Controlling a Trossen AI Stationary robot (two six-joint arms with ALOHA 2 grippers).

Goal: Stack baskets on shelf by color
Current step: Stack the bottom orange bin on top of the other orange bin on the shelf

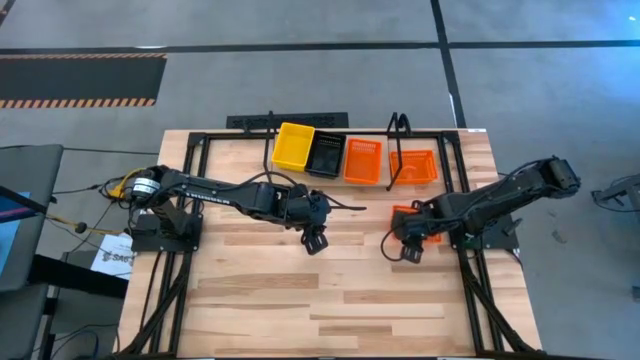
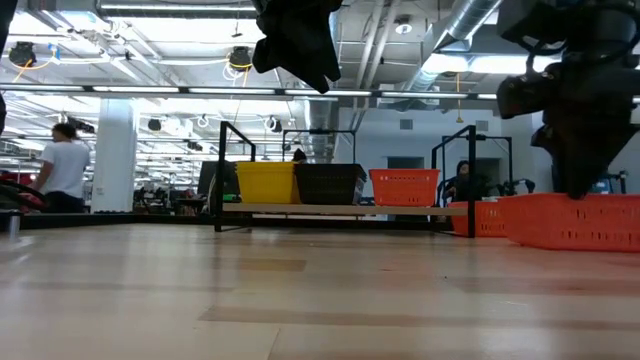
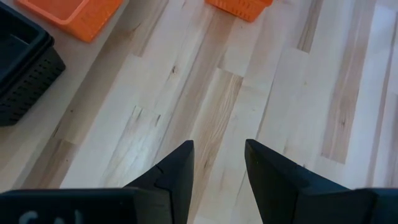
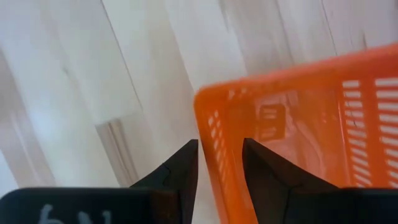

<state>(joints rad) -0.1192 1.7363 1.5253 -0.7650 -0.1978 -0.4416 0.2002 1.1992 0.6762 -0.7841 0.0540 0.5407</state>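
Fingers of the right gripper [image 4: 219, 163] straddle the end wall of an orange plastic mesh basket [image 4: 311, 118], not yet pinching it, probably to carry it toward the orange stack. That basket lies on the wooden tabletop [image 1: 330, 300], near the right end of the low wooden shelf [image 1: 352, 182], which holds yellow, black and orange baskets. The left gripper [image 3: 219, 165] hangs empty, fingers parted, above bare wood. Little legible writing shows.
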